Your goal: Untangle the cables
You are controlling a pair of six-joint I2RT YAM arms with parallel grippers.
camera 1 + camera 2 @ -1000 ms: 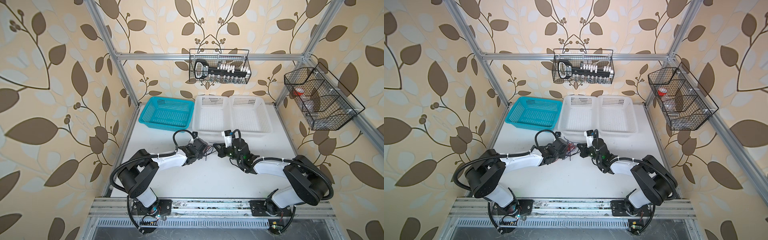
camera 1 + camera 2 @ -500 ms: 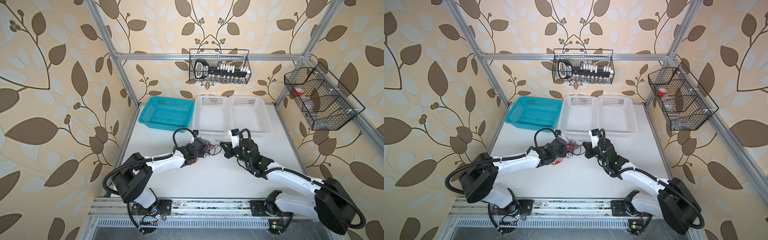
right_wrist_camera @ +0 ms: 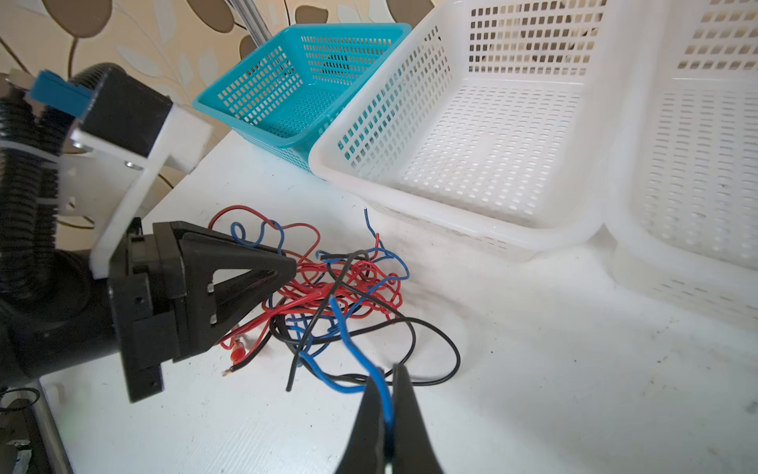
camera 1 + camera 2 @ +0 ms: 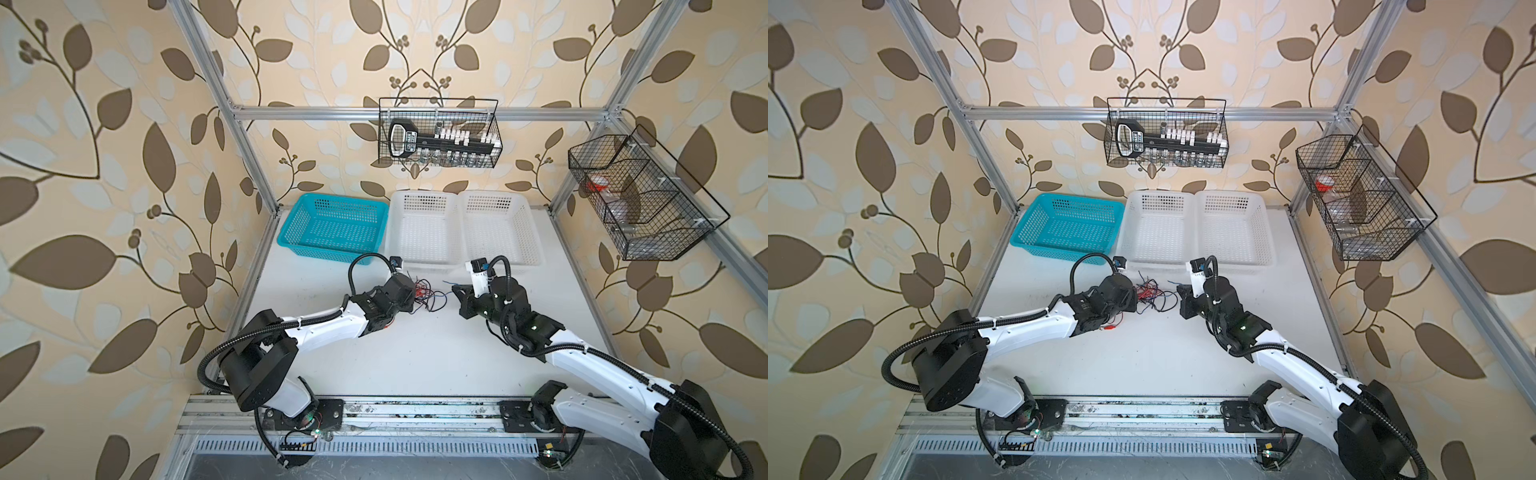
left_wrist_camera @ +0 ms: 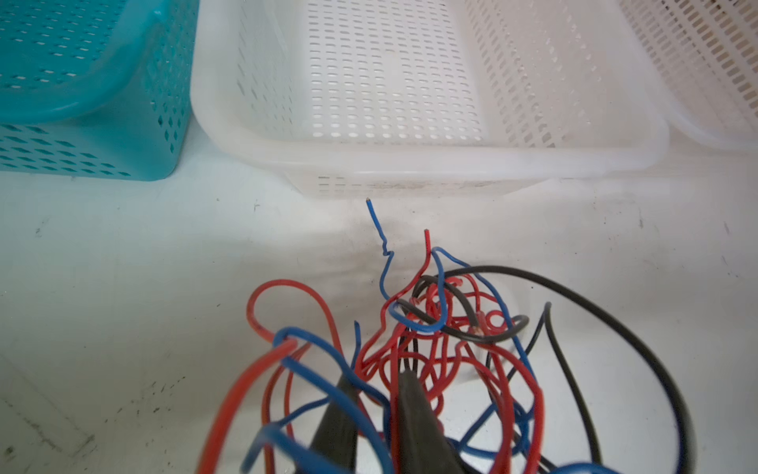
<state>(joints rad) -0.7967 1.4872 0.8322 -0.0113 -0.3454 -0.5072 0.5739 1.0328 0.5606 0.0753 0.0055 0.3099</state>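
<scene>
Table (image 4: 415, 353) centre: cables (image 4: 424, 293) lie between arms; right gripper (image 3: 386, 374) jaws clamp a blue cable (image 3: 342, 324) leading towards left gripper (image 5: 375, 375), jaws shut.

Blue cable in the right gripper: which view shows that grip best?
Right wrist view: the blue cable runs between the fingers of the shut right gripper. In both top views it is only a thin line; the left wrist view misses the grip.

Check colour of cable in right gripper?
It's a blue cable, pinched by the right gripper; right wrist view shows best.
</scene>
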